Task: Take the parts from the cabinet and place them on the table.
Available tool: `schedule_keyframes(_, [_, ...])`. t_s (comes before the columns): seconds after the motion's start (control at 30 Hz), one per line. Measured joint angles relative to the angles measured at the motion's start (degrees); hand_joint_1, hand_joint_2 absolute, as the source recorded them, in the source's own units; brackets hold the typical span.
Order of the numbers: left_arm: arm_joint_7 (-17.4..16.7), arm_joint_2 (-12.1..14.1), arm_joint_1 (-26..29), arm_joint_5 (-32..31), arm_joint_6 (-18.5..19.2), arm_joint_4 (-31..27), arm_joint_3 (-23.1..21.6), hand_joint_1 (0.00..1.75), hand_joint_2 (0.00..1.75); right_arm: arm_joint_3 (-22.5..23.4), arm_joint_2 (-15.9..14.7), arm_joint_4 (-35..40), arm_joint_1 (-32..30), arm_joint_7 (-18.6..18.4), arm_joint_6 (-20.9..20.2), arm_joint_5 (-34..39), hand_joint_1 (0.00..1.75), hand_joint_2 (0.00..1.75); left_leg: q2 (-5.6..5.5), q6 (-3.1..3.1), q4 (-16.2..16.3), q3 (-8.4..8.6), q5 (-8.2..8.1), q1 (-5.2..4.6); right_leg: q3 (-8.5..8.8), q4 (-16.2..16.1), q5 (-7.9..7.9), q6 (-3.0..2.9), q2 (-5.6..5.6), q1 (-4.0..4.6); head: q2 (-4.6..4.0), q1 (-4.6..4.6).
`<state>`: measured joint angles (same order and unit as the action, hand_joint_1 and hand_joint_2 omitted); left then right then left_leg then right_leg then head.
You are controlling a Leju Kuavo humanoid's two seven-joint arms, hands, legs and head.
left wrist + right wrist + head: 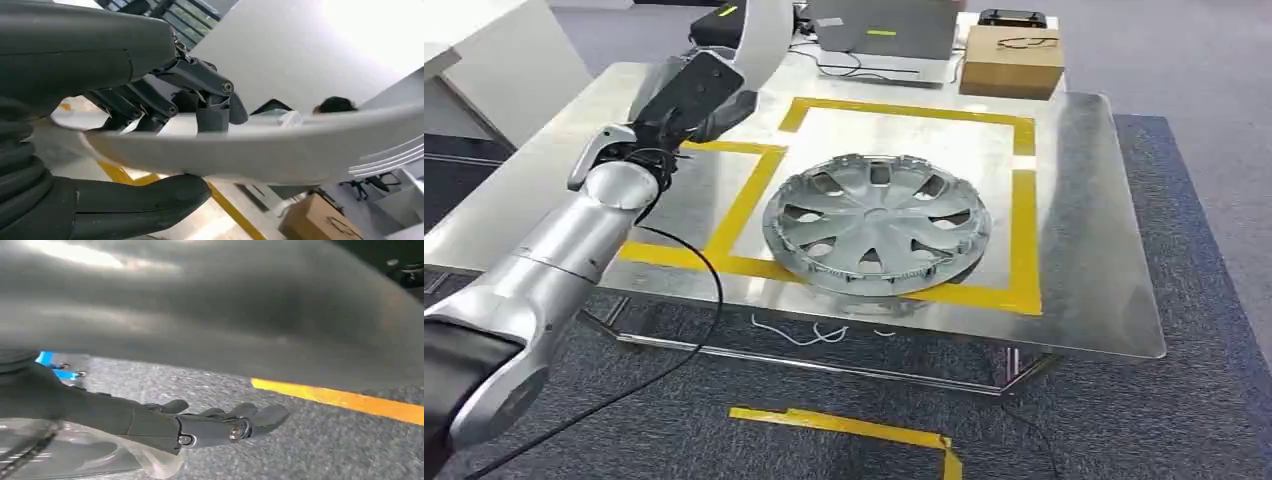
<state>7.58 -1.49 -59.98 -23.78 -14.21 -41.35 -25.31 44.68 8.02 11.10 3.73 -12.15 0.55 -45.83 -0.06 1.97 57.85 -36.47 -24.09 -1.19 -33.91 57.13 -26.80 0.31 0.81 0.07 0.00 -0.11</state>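
l hand (pixel 150 130) grips trim strip (pixel 280 150), hubcap (pixel 876 223) nr box (pixel 1010 60)

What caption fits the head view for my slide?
Left hand holds a curved silver part above the table, beside the hubcap in the yellow-taped square.

1. Silver spoked plastic wheel cover (pixel 876 224), grey in its recesses.
2. Shiny silver metal table (pixel 1079 190), yellow tape rectangles (pixel 1022 190) across its top.
3. Brown cardboard box (pixel 1010 60) at far edge.
4. Dark grey speckled carpet (pixel 1124 420), one yellow tape strip (pixel 849 424).
5. Pale grey curved panel (pixel 280 147) in the dark grey left hand (pixel 150 90).
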Motion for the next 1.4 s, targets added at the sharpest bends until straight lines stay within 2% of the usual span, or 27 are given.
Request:
schedule_keyframes(0.03, [-0.1,0.0,0.0,-0.5,-0.2,0.0,0.0,1.75,1.75,0.0,0.0,0.0,0.0,0.0,0.0,-0.1,0.0,0.0,-0.01,0.22,-0.6,0.33,0.26,0.1,0.23,-0.1,0.0,0.32,-0.01,0.1,0.0,-0.06])
schedule_keyframes(0.1, [-0.5,0.0,-0.2,-2.2,-0.8,0.0,0.0,1.75,1.75,0.0,-0.1,0.0,-0.1,0.0,0.0,-0.5,0.0,0.0,0.2,0.46,-1.8,1.51,0.8,0.72,-0.85,1.8,-1.66,0.81,-0.16,0.17,0.0,0.09])
schedule_keyframes(0.2, [-0.7,0.0,-0.5,-3.2,-1.0,0.0,-0.1,1.75,1.75,0.0,-0.1,0.0,-0.1,0.0,0.0,-0.7,0.0,0.0,0.2,0.76,-1.7,1.48,0.53,0.73,-7.78,15.3,-7.39,1.8,-0.25,-0.5,0.0,0.09])
schedule_keyframes(0.23, [-0.7,0.0,-0.4,-3.3,-1.0,0.1,-0.2,1.75,1.75,0.0,-0.1,0.0,-0.1,0.0,0.0,-0.7,0.0,0.0,0.2,0.69,-1.6,1.48,0.46,0.76,-9.21,17.5,-7.61,2.07,-0.27,-0.65,0.0,0.2])
schedule_keyframes(0.27, [-0.9,0.0,-0.3,-3.3,-1.0,0.1,-0.2,1.75,1.75,0.1,-0.1,0.0,-0.1,0.0,0.0,-0.7,0.0,0.0,0.2,0.57,-1.5,1.5,0.3,0.81,-9.28,16.9,-6.49,2.31,-0.32,-0.83,0.0,0.09])
schedule_keyframes(0.3, [-0.9,0.0,-0.3,-3.3,-1.0,0.2,-0.3,1.75,1.75,0.2,-0.1,0.0,-0.1,0.0,0.0,-0.7,0.0,0.0,0.18,0.38,-1.3,1.5,0.11,0.93,-8.19,14.1,-4.34,2.52,-0.39,-1.01,0.0,0.15])
schedule_keyframes(0.37, [-0.9,0.0,-0.3,-3.3,-1.1,0.2,-0.3,1.75,1.75,0.4,-0.1,0.0,-0.1,0.1,0.1,-0.8,0.0,0.0,0.16,-0.28,-0.5,1.56,-0.55,1.2,-3.12,3.6,1.01,2.96,-0.79,-1.46,0.0,0.13])
schedule_keyframes(0.4, [-0.8,0.0,-0.3,-3.3,-1.4,0.2,-0.3,1.75,1.75,0.4,-0.1,0.0,0.0,0.2,0.1,-0.9,0.0,0.0,0.1,-0.72,-0.2,1.37,-0.9,1.02,-1.78,1.4,0.09,3.12,-0.91,-1.35,0.0,0.15])
schedule_keyframes(0.43, [-0.9,0.1,-0.4,-3.5,-1.9,0.2,-0.3,1.75,1.75,0.4,-0.1,0.0,0.0,0.2,0.1,-1.0,0.0,0.0,0.05,-0.93,0.5,0.98,-1.03,0.82,-1.28,0.9,0.33,2.15,-0.52,-1.24,0.0,0.22])
schedule_keyframes(0.53, [-2.4,0.1,-0.3,-5.2,-4.0,0.3,-0.4,1.75,1.75,0.7,-0.1,0.0,-0.1,0.2,0.3,-1.4,0.0,0.0,0.08,-1.56,0.3,1.05,-0.91,0.99,-1.41,1.2,0.26,0.83,-0.51,-0.88,0.0,0.26])
schedule_keyframes(0.6, [-5.3,0.3,-0.7,-7.4,-5.8,0.8,-0.4,1.75,1.75,0.9,-0.2,0.0,0.0,0.2,0.5,-1.8,0.0,0.0,0.06,-2.13,2.2,0.39,-2.77,1.21,-1.12,0.9,0.41,-0.04,-0.53,-1.16,0.0,0.09])
schedule_keyframes(0.7, [-9.8,0.5,-2.3,-12.2,-7.7,3.9,-0.5,1.75,1.75,1.0,-0.2,0.0,0.1,0.0,0.5,-2.4,0.0,0.0,0.05,-2.53,15.4,-5.35,-8.96,1.22,-1.09,0.9,0.37,-0.45,-0.48,-1.05,0.0,0.09])
schedule_keyframes(0.73, [-10.8,0.7,-2.6,-13.3,-7.8,5.0,-0.5,1.75,1.75,1.1,-0.2,0.0,0.1,0.0,0.5,-2.5,0.0,0.0,0.05,-2.52,18.4,-6.75,-9.77,1.22,-1.08,0.9,0.36,-0.47,-0.42,-1.02,0.0,0.09])
schedule_keyframes(0.77, [-11.9,0.9,-2.9,-14.8,-7.8,6.0,-0.6,1.75,1.75,1.2,-0.2,0.0,0.0,0.0,0.5,-2.5,0.0,0.0,0.05,-2.4,18.7,-6.96,-9.22,1.22,-1.01,0.9,0.35,-0.48,-0.34,-1.0,0.0,0.09])
schedule_keyframes(0.8, [-12.7,1.2,-3.3,-16.0,-7.8,6.8,-0.6,1.75,1.75,1.4,-0.2,0.0,0.0,0.0,0.5,-2.6,0.0,0.0,0.05,-2.22,16.4,-5.89,-7.37,1.21,-0.97,1.0,0.33,-0.49,-0.27,-0.96,0.0,0.07])
schedule_keyframes(0.87, [-13.6,1.9,-4.5,-17.6,-7.8,8.0,-0.7,1.75,1.75,1.4,-0.2,0.0,0.0,0.0,0.6,-2.6,0.0,0.0,0.04,-1.65,6.8,-1.41,-2.32,1.17,-0.78,1.0,0.29,-0.43,-0.13,-0.87,0.0,0.07])
schedule_keyframes(0.9, [-13.8,2.3,-5.4,-18.0,-7.8,8.5,-0.8,1.75,1.75,1.4,-0.1,0.0,0.0,0.0,0.6,-2.6,0.0,0.0,0.02,-1.24,2.2,0.63,-0.69,1.06,-0.8,1.0,0.27,-0.39,-0.11,-0.87,0.0,0.09])
schedule_keyframes(0.93, [-14.1,2.5,-6.2,-18.3,-7.9,9.1,-0.8,1.75,1.75,1.4,-0.1,0.0,0.0,-0.2,0.6,-2.6,0.0,0.0,-0.03,-1.11,1.1,1.22,-1.35,0.8,-1.22,1.2,0.21,-0.03,-0.08,-0.45,0.0,0.15])
schedule_keyframes(1.03, [-14.6,3.0,-7.0,-18.8,-7.7,10.3,-0.8,1.75,1.75,1.5,-0.1,0.0,0.0,-0.8,0.7,-2.7,0.0,0.0,-0.11,-0.85,0.6,1.07,-1.5,0.46,-1.29,0.8,0.51,0.89,-0.13,-0.88,0.0,0.09])
schedule_keyframes(1.1, [-14.4,3.3,-7.2,-18.8,-7.8,10.7,-0.7,1.75,1.75,1.9,-0.1,0.0,0.1,-0.7,0.8,-2.6,0.0,0.0,0.02,-0.28,-0.4,1.81,-0.97,1.03,-2.11,1.7,-0.49,1.45,-0.27,-0.74,0.0,0.15])
schedule_keyframes(1.13, [-14.3,3.5,-7.4,-18.8,-7.8,10.9,-0.6,1.75,1.75,2.1,-0.1,0.0,0.1,-0.7,0.8,-2.6,0.0,0.0,0.07,0.0,-0.4,1.8,-0.96,1.1,-3.21,4.4,-2.22,1.56,-0.35,-0.72,0.0,0.35])
schedule_keyframes(1.2, [-14.3,4.1,-7.5,-18.8,-7.8,11.3,-0.3,1.75,1.75,2.3,-0.1,0.0,0.0,-0.6,0.8,-2.7,0.0,0.0,0.07,0.11,-0.4,1.78,-0.99,1.01,-7.44,13.6,-6.14,1.77,-0.39,-0.82,0.0,0.22])
schedule_keyframes(1.23, [-14.3,4.3,-7.4,-18.8,-7.8,11.7,-0.2,1.75,1.75,2.4,-0.1,0.0,0.0,-0.6,0.8,-2.7,0.0,0.0,0.06,0.12,-0.3,1.76,-1.0,0.96,-9.57,17.7,-7.36,1.87,-0.39,-0.78,0.0,0.37])
schedule_keyframes(1.27, [-14.4,4.7,-7.4,-18.8,-7.8,11.9,0.0,1.75,1.75,2.4,-0.1,0.0,0.0,-0.5,0.8,-2.7,0.0,0.0,0.06,0.12,-0.3,1.78,-1.01,0.94,-10.33,18.8,-7.1,1.9,-0.4,-0.79,0.0,0.26])
schedule_keyframes(1.3, [-14.6,5.1,-7.4,-18.8,-7.7,12.2,0.3,1.75,1.75,2.4,-0.1,0.0,0.0,-0.3,0.8,-2.8,0.0,0.0,0.06,0.11,-0.3,1.8,-1.03,0.93,-9.71,17.1,-5.49,1.86,-0.41,-0.79,0.0,0.31])
schedule_keyframes(1.33, [-14.7,5.4,-7.4,-18.8,-7.7,12.4,0.5,1.75,1.75,2.4,-0.1,0.0,0.0,-0.1,0.8,-2.9,0.0,0.0,0.04,0.07,-0.2,1.82,-1.06,0.94,-7.94,13.3,-3.17,1.72,-0.43,-0.79,0.0,0.31])
schedule_keyframes(1.4, [-14.7,6.1,-7.4,-18.8,-7.7,12.7,0.9,1.75,1.75,2.5,-0.1,0.0,0.1,0.3,0.8,-2.9,0.0,0.0,0.03,-0.29,0.0,1.86,-1.31,0.96,-2.66,2.7,1.28,1.45,-0.65,-0.79,0.0,0.31])
